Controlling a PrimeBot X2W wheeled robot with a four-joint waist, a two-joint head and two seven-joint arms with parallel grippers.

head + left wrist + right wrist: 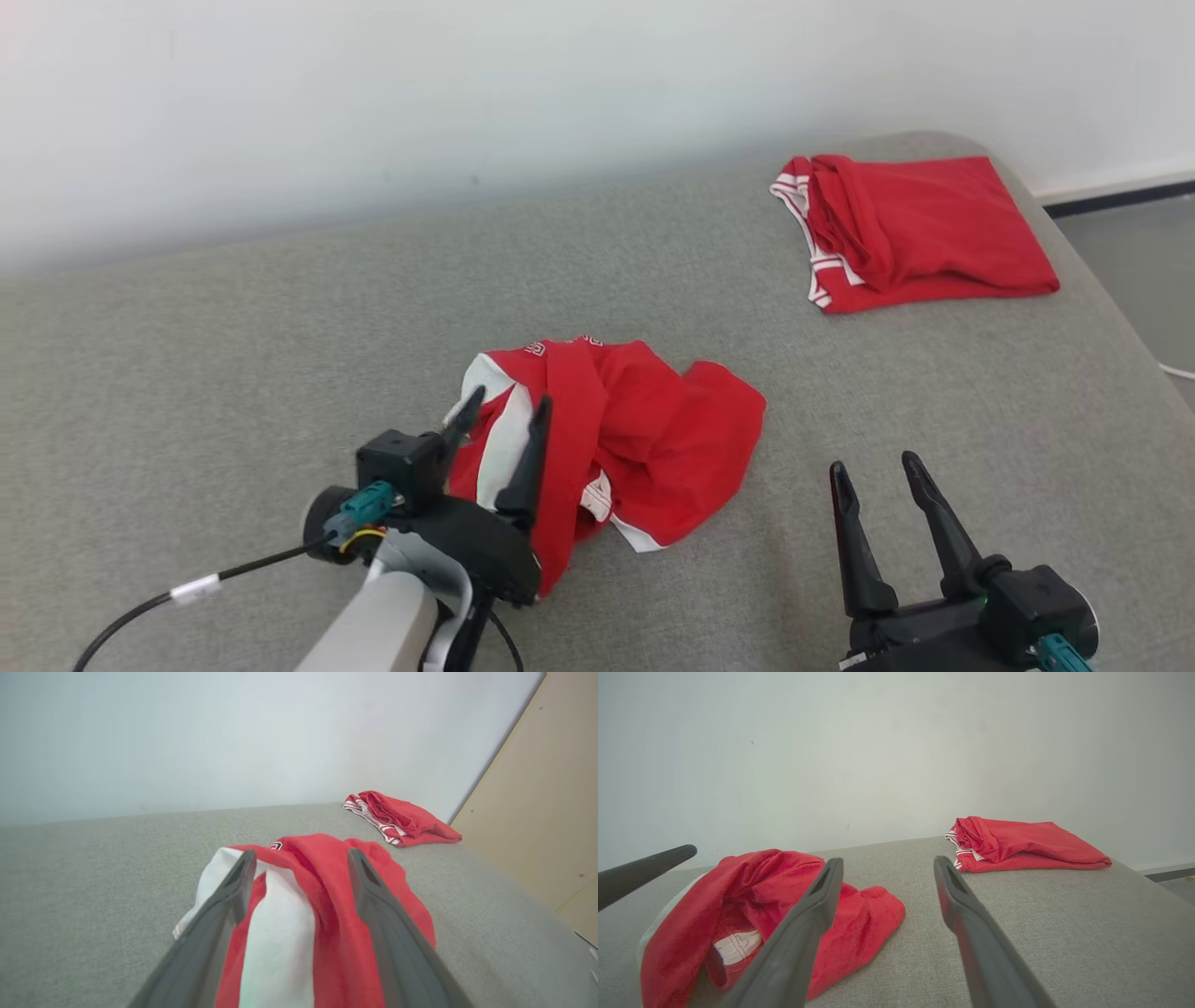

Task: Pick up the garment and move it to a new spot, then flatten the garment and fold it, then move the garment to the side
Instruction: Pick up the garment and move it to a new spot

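We hold our left tool [510, 398] wide astride the crumpled garment [653, 439], gripping nothing, our right tool [874, 463] wide at four o'clock, ready for flattening.

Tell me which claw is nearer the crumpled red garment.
Left. The left claw sits over the white-striped edge of the crumpled garment, jaws open. The right claw hangs open beside it, apart, above the grey surface.
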